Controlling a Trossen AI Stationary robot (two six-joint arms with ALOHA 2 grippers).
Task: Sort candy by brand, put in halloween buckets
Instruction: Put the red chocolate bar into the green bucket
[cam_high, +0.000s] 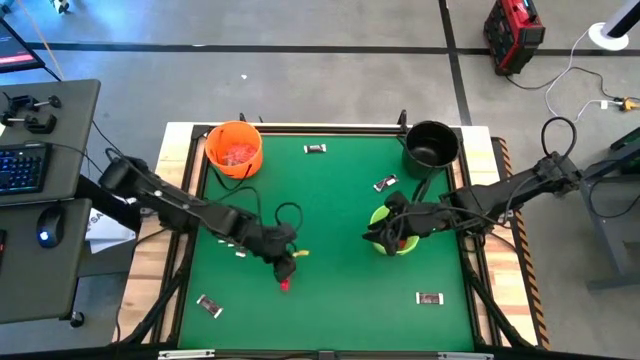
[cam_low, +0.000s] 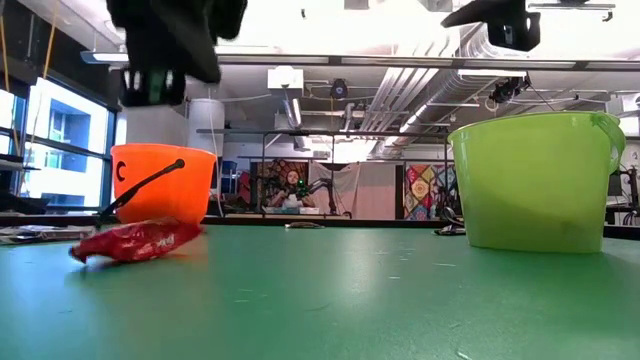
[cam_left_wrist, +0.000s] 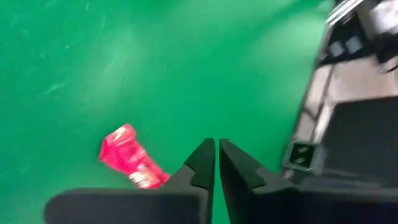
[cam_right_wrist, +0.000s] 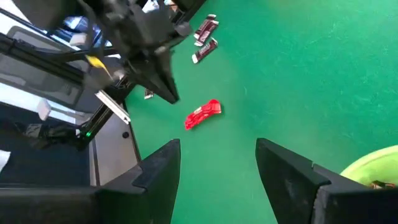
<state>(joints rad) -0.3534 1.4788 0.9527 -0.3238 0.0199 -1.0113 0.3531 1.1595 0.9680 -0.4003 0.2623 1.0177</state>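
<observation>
A red-wrapped candy (cam_high: 286, 285) lies flat on the green mat, also seen in the left wrist view (cam_left_wrist: 134, 165) and the low view (cam_low: 135, 240). My left gripper (cam_left_wrist: 216, 146) hangs shut well above it (cam_high: 285, 266), with nothing between its fingers. My right gripper (cam_right_wrist: 217, 149) stands open above the lime green bucket (cam_high: 392, 232), holding nothing. The orange bucket (cam_high: 234, 150), with candy inside, stands at the far left. The black bucket (cam_high: 431, 143) stands at the far right.
Dark-wrapped candies lie scattered on the mat: one at the far edge (cam_high: 316, 149), one near the black bucket (cam_high: 385, 183), one near left (cam_high: 209, 305), one near right (cam_high: 429, 297). Open mat lies in the middle. A wooden frame (cam_high: 190, 200) borders the mat.
</observation>
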